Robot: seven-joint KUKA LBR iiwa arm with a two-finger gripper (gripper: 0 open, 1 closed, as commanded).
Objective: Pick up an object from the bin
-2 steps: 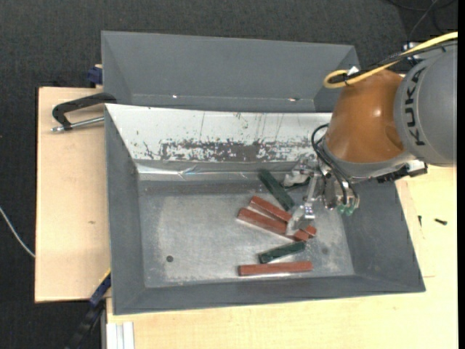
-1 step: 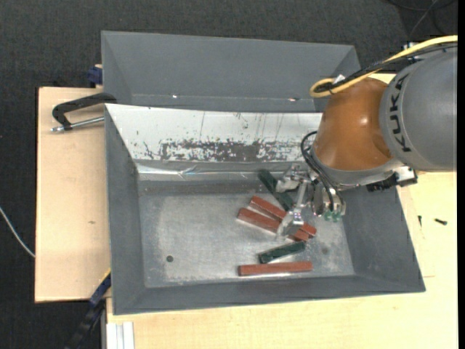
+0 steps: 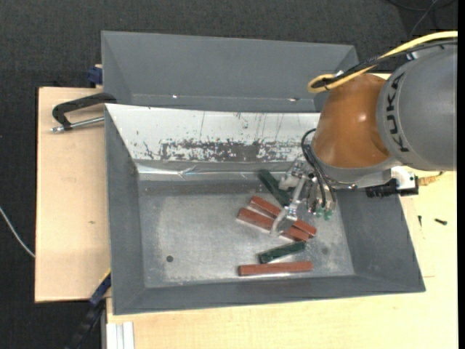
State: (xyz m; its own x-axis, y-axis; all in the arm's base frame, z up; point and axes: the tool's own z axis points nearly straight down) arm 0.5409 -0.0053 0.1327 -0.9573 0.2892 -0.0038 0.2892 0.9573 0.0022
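Note:
My gripper point(image 3: 304, 195) hangs under the orange wrist cover at the right middle of the bin, low over a small cluster of pieces. Just left of it lie two red-brown flat blocks point(image 3: 259, 212), side by side and slanted. Their right ends lie right below the gripper. A dark green strip point(image 3: 272, 183) sticks out to its upper left, partly hidden by the gripper. Below the cluster lies a dark green bar point(image 3: 282, 252). I see nothing lifted off the floor.
A long red-brown bar point(image 3: 275, 269) lies flat near the front wall. A small dark dot point(image 3: 169, 259) marks the floor at the front left. The arm covers the bin's right back corner.

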